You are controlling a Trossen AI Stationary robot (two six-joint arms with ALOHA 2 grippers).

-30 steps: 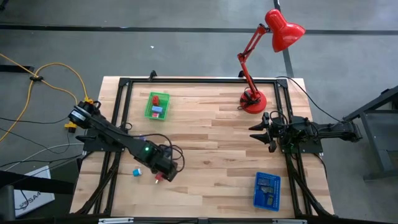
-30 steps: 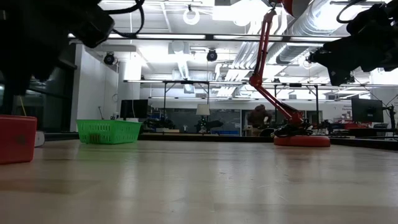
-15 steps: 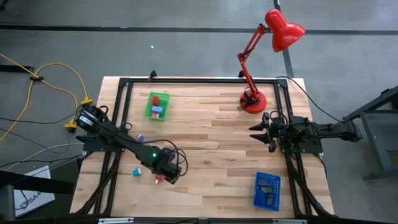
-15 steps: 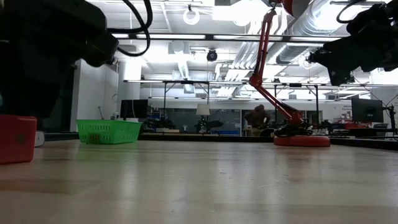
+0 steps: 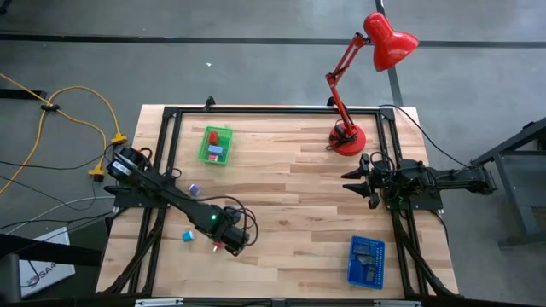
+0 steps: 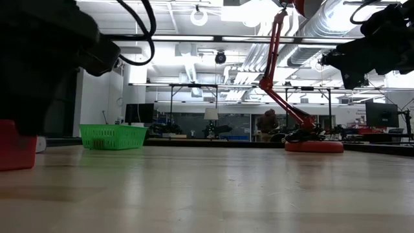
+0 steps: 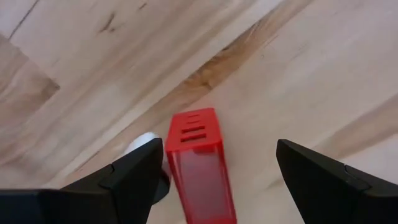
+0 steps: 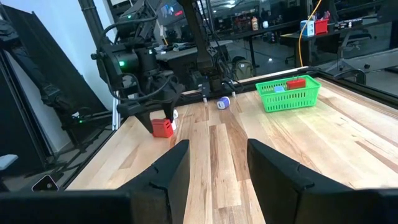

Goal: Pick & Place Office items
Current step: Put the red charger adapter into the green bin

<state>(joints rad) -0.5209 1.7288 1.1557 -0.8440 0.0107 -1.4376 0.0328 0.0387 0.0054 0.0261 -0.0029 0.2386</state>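
left pincer (image 7: 214, 171) has lowered, open, astride one red block (image 7: 200, 165).

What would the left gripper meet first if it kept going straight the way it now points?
Most likely the red block: the left gripper is open, pointing down, with the block between its fingers. Below that is the table.

Your left gripper (image 5: 227, 247) has slid forward and lower. Its open fingers now straddle the red block (image 7: 200, 168).
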